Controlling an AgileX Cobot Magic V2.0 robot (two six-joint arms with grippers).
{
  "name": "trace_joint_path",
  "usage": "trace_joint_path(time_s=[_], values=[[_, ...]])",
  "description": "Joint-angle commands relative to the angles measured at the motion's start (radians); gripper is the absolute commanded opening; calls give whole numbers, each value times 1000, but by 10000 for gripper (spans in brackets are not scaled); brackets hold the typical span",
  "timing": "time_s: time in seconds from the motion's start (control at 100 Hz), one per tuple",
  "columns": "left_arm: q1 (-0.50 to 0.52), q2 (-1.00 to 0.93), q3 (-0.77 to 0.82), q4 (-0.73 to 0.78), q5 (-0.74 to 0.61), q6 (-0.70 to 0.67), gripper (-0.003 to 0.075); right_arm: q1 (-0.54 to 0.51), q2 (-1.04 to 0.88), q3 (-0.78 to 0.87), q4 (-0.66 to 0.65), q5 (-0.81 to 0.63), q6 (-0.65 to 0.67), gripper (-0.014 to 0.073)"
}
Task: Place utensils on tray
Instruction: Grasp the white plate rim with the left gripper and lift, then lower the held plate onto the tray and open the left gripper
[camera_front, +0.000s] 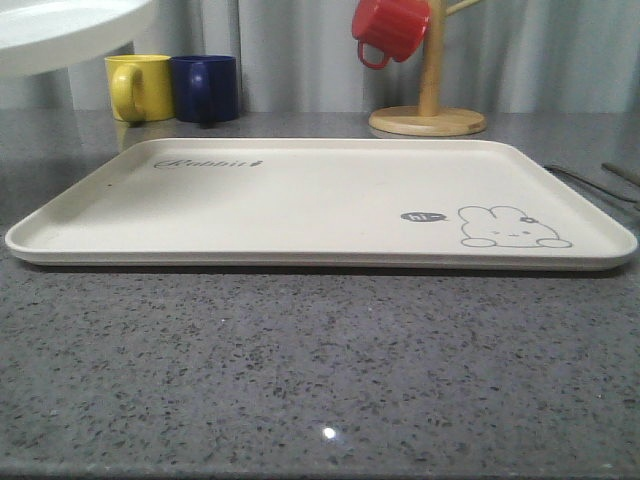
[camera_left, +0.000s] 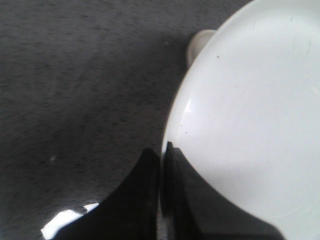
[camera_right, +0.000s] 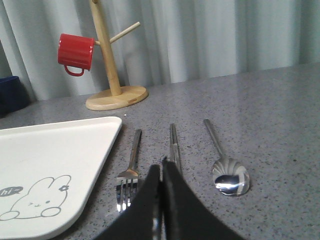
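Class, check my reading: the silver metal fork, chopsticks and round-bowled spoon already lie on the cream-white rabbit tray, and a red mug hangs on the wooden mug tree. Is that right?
Not quite. The right wrist view shows the silver metal fork, chopsticks and round-bowled spoon lying on the grey speckled countertop beside the cream-white rabbit tray, not on it. The red mug does hang on the wooden mug tree.

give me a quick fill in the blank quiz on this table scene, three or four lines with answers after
1. The red mug hangs on the wooden ____.
2. On the grey counter, the silver chopsticks lie between the silver metal fork and the silver ____.
3. The drawing on the cream rectangular tray shows a ____.
4. Beside the yellow mug stands a dark ____ mug.

Missing words: mug tree; spoon; rabbit; blue
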Motion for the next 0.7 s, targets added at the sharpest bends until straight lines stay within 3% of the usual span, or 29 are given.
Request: trace_joint_path(time_s=[0.0,0.15,0.27,0.51,0.69], values=[[-109,-35,-39,9,-57,-59,-18,-4,-24,-18,-3,-82,-8,-78],[-270,18,-84,50,-83,-103,-18,-4,-24,-18,-3,-82,-8,-78],[-339,78,-117,50,-86,-112,-18,-4,-24,-18,-3,-82,-8,-78],[-374,166,-129,65,-134,-157,-18,-4,-24,-18,-3,-82,-8,-78],[-374,196,-129,164,-159,-217,-18,-4,-24,-18,-3,-82,-8,-78]])
